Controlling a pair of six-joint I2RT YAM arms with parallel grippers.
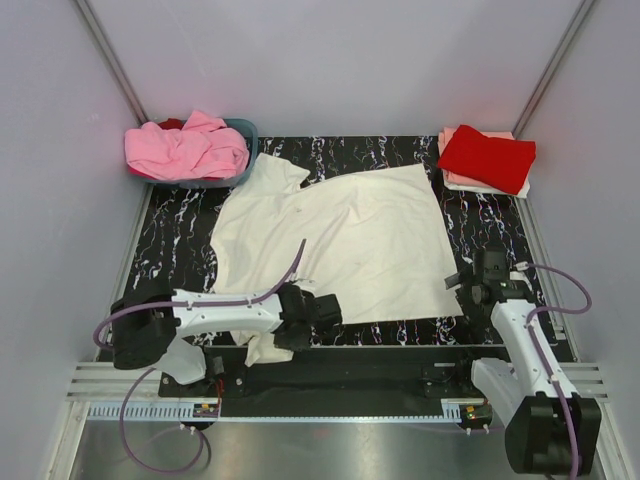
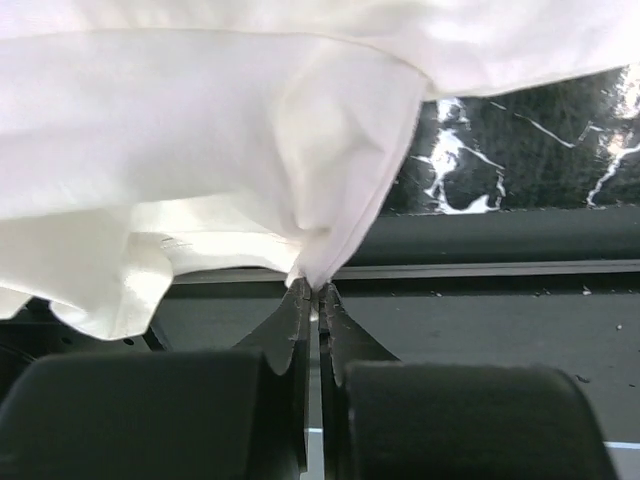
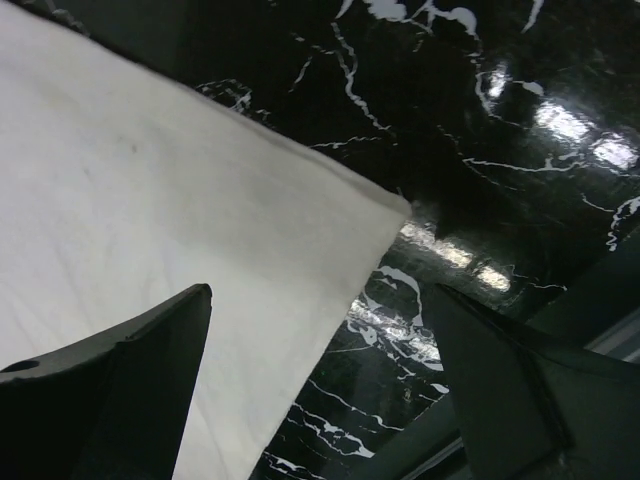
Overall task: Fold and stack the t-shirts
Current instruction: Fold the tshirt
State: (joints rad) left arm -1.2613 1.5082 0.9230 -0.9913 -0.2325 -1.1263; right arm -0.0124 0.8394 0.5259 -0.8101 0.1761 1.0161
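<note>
Two grippers, mine | left gripper (image 2: 315, 290): fingers pressed together, pinching the cream shirt (image 1: 340, 240) at its 7 o'clock edge | right gripper (image 3: 320, 290): fingers spread above its 4 o'clock corner | cream shirt: spread mid-table (image 1: 180, 225) | pink shirt (image 1: 185, 150): in basket (image 1: 247, 130), 10 o'clock | red shirt (image 1: 487, 157): on peach shirt (image 1: 452, 180), 2 o'clock

The top camera is mounted high at the near side and looks down over the whole worktop (image 1: 180, 230). The left wrist camera sits close behind the left pincer (image 2: 313, 290) and faces along it at the near edge of the cream shirt (image 2: 200, 150). The right wrist camera looks steeply down past the right pincer (image 3: 320, 290) at that shirt's near right corner; all three views share shirt and worktop.
</note>
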